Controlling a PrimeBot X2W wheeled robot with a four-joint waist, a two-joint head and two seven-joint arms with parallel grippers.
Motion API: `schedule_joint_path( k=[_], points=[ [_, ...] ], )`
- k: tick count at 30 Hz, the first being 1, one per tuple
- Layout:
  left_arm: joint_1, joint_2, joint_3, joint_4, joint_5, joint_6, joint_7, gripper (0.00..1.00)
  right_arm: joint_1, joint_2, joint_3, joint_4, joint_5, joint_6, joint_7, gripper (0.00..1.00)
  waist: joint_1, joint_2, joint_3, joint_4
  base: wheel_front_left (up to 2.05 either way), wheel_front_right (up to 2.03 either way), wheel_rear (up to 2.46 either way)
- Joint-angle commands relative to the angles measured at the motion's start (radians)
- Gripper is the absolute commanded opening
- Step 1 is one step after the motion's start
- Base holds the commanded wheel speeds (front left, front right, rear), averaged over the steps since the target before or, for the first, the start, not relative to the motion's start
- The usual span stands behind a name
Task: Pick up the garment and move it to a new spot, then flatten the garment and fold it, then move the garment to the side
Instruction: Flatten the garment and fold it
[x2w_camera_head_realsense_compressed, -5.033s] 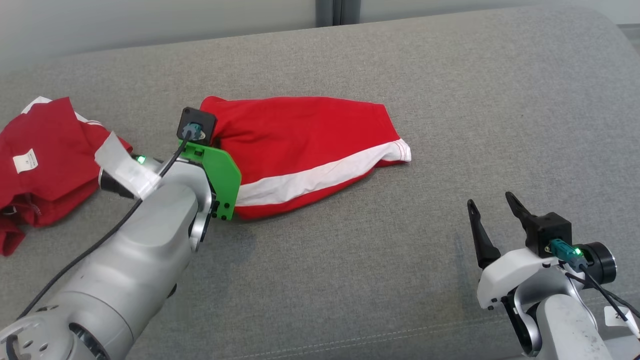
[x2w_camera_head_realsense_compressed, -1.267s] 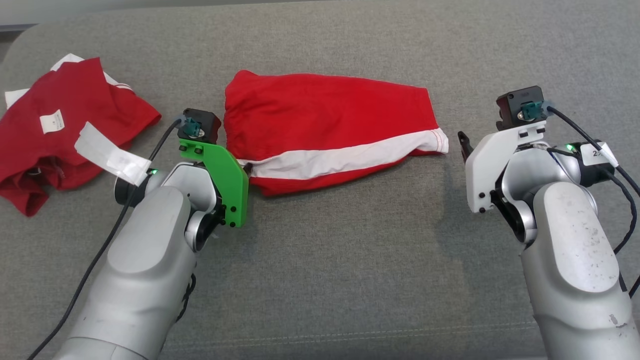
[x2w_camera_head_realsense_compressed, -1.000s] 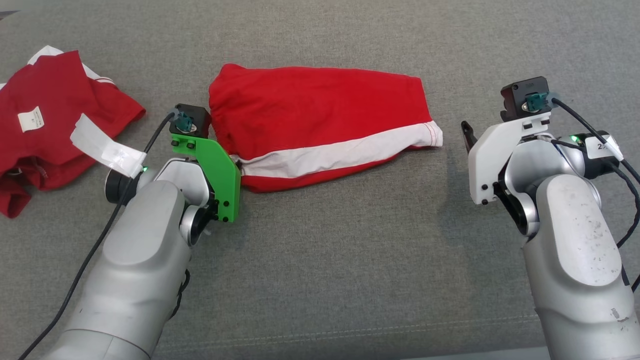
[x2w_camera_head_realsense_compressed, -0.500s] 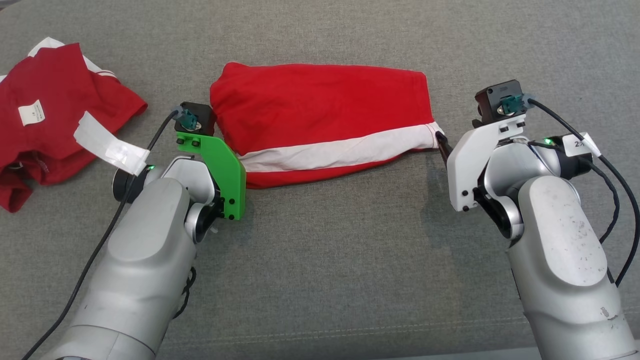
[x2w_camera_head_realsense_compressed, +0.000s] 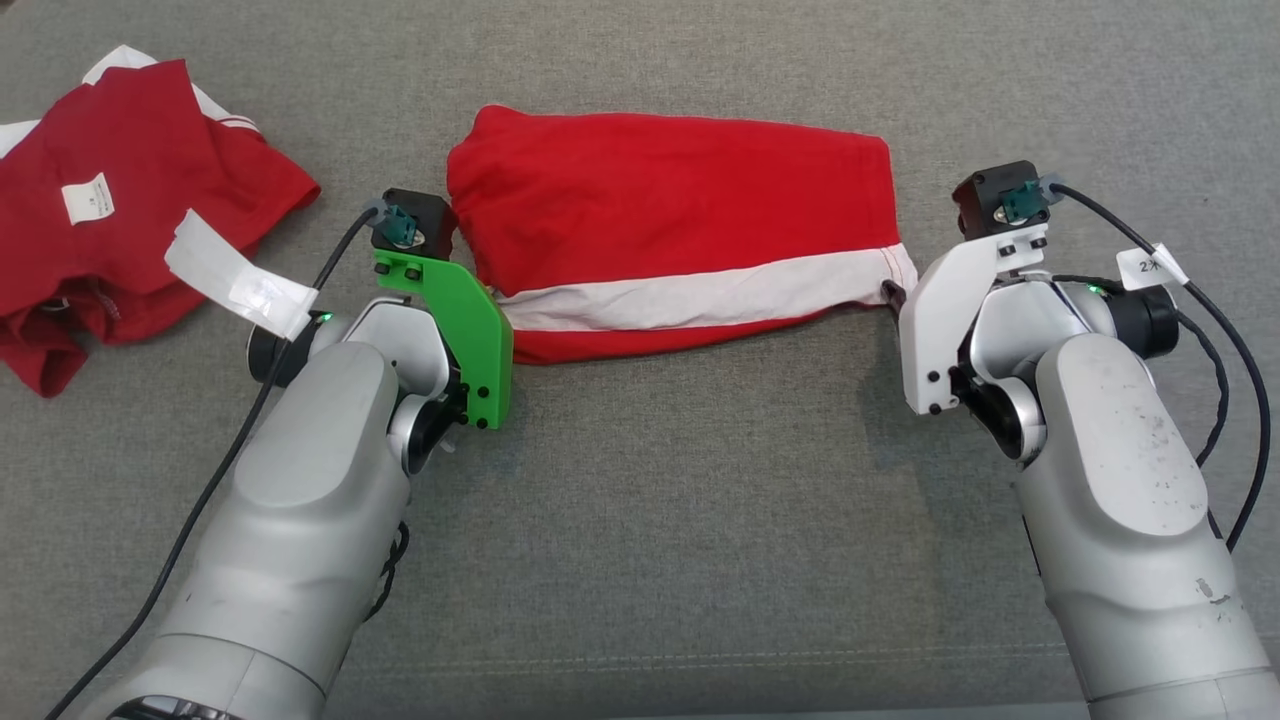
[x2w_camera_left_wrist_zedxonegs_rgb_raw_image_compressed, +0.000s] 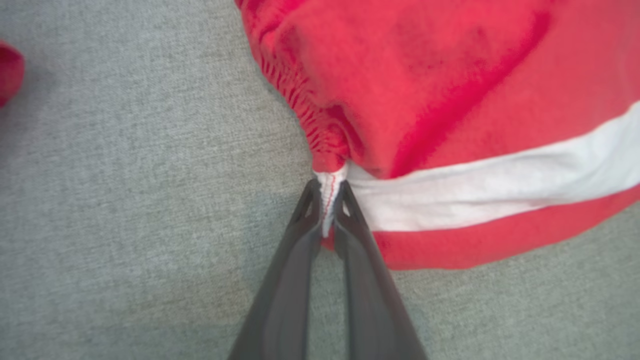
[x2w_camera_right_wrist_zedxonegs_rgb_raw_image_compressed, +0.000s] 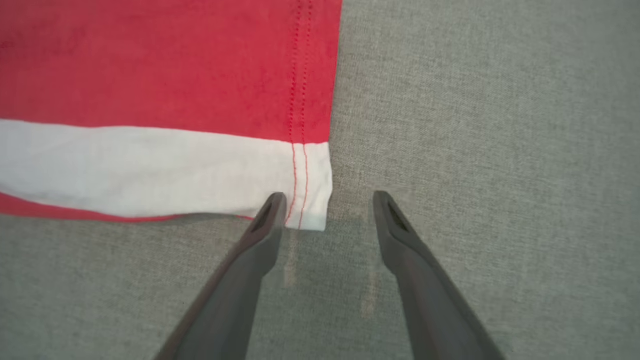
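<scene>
The left tool (x2w_camera_left_wrist_zedxonegs_rgb_raw_image_compressed: 327, 194) has just gone from wide apart to pinched tight on the garment (x2w_camera_head_realsense_compressed: 680, 200), its two dark fingers clamped on the gathered waistband end of the white stripe (x2w_camera_head_realsense_compressed: 700, 295). That is at the garment's 8 o'clock corner in the head view. The right tool (x2w_camera_right_wrist_zedxonegs_rgb_raw_image_compressed: 330, 200) has just come in to the opposite hem corner (x2w_camera_right_wrist_zedxonegs_rgb_raw_image_compressed: 312, 210), at the garment's 4 o'clock. Its fingers are apart, one tip on the stitched white corner and the other on the bare grey cushion (x2w_camera_head_realsense_compressed: 700, 500), so nothing is held on that side yet. My reading is that one end is secured and the other is about to be. A two-handed lift or stretch to flatten the cloth can only begin once the right side closes. The garment lies spread at 12 o'clock of the cushion's middle, mostly smooth and puckered only at the pinched end. Counting up, there are two tools and two red garments. The one being worked has one white stripe, and a second red garment (x2w_camera_head_realsense_compressed: 130, 200) lies crumpled at 10 o'clock, well apart from it.
</scene>
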Motion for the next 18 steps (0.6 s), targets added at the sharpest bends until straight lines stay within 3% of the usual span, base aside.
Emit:
schedule_joint_path(
  k=[1,2,3,5,6,7,18],
  points=[
    [-0.006,-0.003,-0.005,0.011,-0.003,-0.003,-0.003,0.0,-0.014,-0.001,-0.003,0.01,0.005,0.0,-0.003,0.82,-0.0001,0.0,0.002,0.005,0.0,0.0,0.0],
    [-0.007,-0.004,-0.006,0.013,-0.004,-0.004,-0.005,0.0,-0.019,-0.001,-0.004,0.018,0.008,0.0,-0.011,0.75,-0.0001,0.0,0.003,0.007,0.0,0.0,0.0],
    [-0.009,-0.004,-0.008,0.015,-0.003,-0.003,-0.009,0.0,-0.021,-0.001,-0.005,0.027,0.008,0.0,-0.015,0.47,-0.0001,0.0,0.004,0.009,0.0,0.0,0.0],
    [-0.012,-0.004,-0.009,0.017,-0.005,-0.003,-0.016,0.0,-0.024,-0.001,-0.003,0.044,-0.001,0.0,-0.024,0.27,-0.0001,0.0,0.006,0.011,0.0,0.0,0.0],
    [-0.014,-0.004,-0.009,0.018,-0.006,-0.004,-0.021,0.0,-0.027,-0.001,-0.003,0.051,-0.004,0.0,-0.029,0.05,-0.0001,0.0,0.007,0.013,0.0,0.0,0.0],
    [-0.015,-0.005,-0.008,0.02,-0.009,-0.003,-0.025,0.0,-0.03,-0.001,-0.001,0.057,-0.003,0.0,-0.036,0.0,-0.0001,0.0,0.007,0.014,0.0,0.0,0.0],
    [-0.019,-0.006,-0.008,0.043,-0.024,0.004,-0.057,0.0,-0.036,-0.001,-0.012,0.093,0.002,0.0,-0.068,0.0,-0.0001,0.0,-0.004,0.015,0.0,0.0,0.0]
  ],
)
